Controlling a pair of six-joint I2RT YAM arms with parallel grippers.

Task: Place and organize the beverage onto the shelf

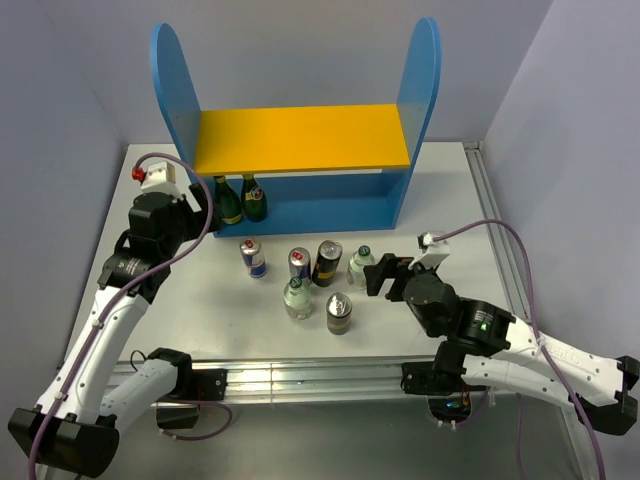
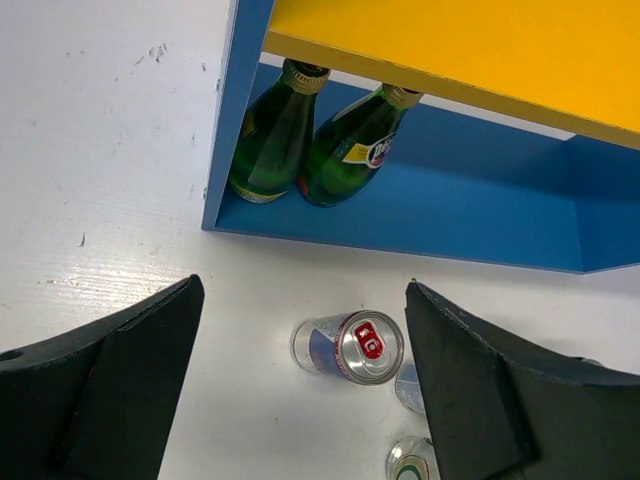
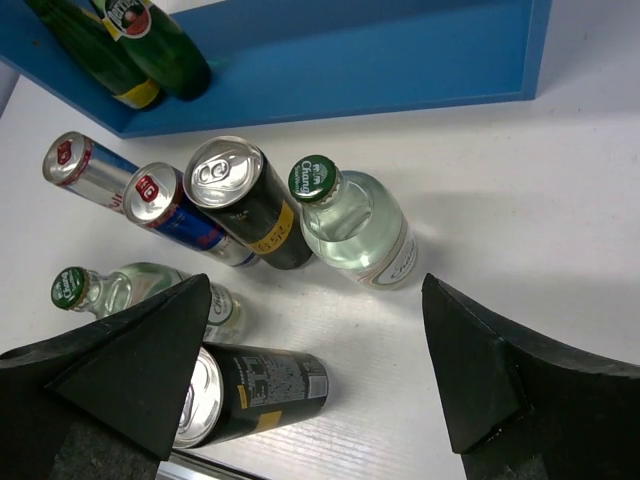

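Note:
The blue shelf [image 1: 412,120] with a yellow upper board [image 1: 300,138] stands at the back. Six drinks stand on the table in front of it: two blue-and-silver cans [image 1: 253,258] [image 1: 299,265], two black-and-gold cans [image 1: 327,262] [image 1: 340,312] and two clear bottles [image 1: 361,265] [image 1: 297,298]. My left gripper [image 1: 203,212] is open and empty by the shelf's left panel, above and behind a blue-and-silver can [image 2: 350,346]. My right gripper [image 1: 378,274] is open and empty just right of a clear bottle [image 3: 355,222]; a black-and-gold can [image 3: 250,392] is by its left finger [image 3: 120,370].
Two green bottles [image 1: 229,200] [image 1: 254,200] stand at the left end of the shelf's blue lower level [image 2: 470,200]. The table's metal rail [image 1: 300,378] runs along the near edge. Grey walls close in the left, back and right.

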